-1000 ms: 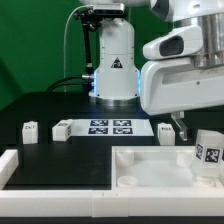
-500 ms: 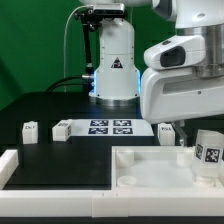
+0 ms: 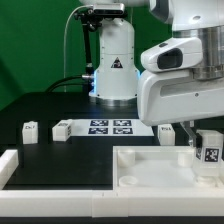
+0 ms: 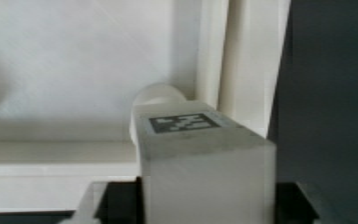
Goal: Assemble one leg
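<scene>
The leg [image 3: 209,152] stands at the exterior view's four o'clock; the claw [image 4: 204,205] flanks it, grip unclear.

A robotics lab, by the signs: white arm base [image 3: 113,60] with a warning sticker [image 3: 116,63], standing on a black table [image 3: 40,110] before a plain green backdrop [image 3: 30,40]; cables [image 3: 70,84] trailing behind it, a marker board [image 3: 110,127] of printed tags lying flat, a tagged white leg [image 3: 30,131] nearby, the arm's bulky white housing [image 3: 185,85] close to the camera
</scene>
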`<move>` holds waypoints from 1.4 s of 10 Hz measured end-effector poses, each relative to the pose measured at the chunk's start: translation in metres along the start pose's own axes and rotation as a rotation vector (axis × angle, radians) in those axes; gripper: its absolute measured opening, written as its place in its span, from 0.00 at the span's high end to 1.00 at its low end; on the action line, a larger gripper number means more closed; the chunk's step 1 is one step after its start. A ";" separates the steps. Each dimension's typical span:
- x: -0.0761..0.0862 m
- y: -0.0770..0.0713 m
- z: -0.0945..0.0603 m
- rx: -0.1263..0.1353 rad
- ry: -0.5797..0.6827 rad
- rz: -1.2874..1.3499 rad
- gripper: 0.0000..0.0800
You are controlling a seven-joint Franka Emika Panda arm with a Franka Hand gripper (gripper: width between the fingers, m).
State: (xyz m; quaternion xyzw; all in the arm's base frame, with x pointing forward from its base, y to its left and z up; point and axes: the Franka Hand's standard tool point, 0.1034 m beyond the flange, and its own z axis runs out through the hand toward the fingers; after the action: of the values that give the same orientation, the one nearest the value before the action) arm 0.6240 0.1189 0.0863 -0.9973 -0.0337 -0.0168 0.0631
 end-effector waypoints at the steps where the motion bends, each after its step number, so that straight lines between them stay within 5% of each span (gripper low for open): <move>1: 0.000 0.000 0.000 0.001 0.000 0.015 0.61; 3: 0.000 0.000 0.000 0.002 0.000 0.037 0.61; 6: 0.004 0.001 0.000 0.039 0.042 0.504 0.61; 12: 0.001 -0.010 0.004 0.050 0.028 1.292 0.61; 13: 0.001 -0.012 0.004 0.059 0.020 1.344 0.48; 14: 0.000 -0.013 0.004 0.059 0.020 1.299 0.48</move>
State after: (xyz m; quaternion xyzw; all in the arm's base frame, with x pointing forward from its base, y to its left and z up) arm 0.6235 0.1325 0.0840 -0.8122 0.5765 0.0163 0.0883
